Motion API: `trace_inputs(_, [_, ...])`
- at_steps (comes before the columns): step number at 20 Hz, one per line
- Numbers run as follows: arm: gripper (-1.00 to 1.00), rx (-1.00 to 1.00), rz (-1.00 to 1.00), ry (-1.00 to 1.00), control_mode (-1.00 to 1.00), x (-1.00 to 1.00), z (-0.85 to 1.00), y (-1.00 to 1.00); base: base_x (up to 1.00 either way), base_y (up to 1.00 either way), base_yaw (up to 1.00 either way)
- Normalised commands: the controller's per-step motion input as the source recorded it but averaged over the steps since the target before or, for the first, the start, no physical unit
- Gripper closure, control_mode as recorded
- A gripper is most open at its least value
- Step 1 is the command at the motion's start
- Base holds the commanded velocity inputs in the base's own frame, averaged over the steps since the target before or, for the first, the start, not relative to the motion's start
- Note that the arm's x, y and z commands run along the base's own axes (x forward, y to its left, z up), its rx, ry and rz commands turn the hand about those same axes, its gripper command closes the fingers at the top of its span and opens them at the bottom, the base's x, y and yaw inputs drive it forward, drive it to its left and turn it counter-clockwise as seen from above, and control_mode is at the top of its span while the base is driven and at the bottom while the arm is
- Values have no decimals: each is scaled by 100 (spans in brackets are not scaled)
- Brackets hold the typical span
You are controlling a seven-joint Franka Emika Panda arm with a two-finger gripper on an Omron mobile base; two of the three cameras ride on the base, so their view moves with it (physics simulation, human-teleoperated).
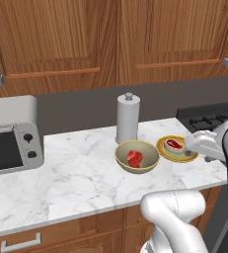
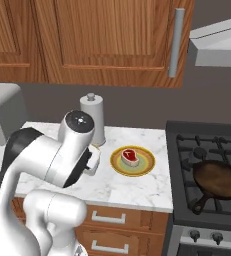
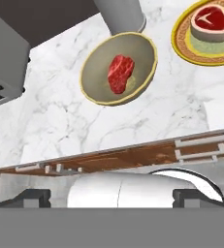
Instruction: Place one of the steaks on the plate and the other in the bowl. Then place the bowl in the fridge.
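Nearest, the gripper (image 3: 112, 196) hangs wide open and empty; the bowl (image 3: 119, 68), one steak (image 3: 120, 73) inside, sits mid-counter left of the plate (image 3: 208, 36); likely light, stiff, slippery; grip its rim

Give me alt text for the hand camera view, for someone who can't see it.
A tan bowl holding a raw red steak sits on a white marble counter, beside a yellow-rimmed plate with a second steak. A grey paper towel roll stands behind the bowl.
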Motion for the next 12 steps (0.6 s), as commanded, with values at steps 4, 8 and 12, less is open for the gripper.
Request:
trace_inputs(4, [-100,11,0,8,-100,46,-38,-3,0,0,0])
trace_inputs(8, [-100,4,-1,9,-100,49,-32,0,0,0,0])
trace_inputs(12, [-100,1,-2,8,-100,48,-35,2,0,0,0])
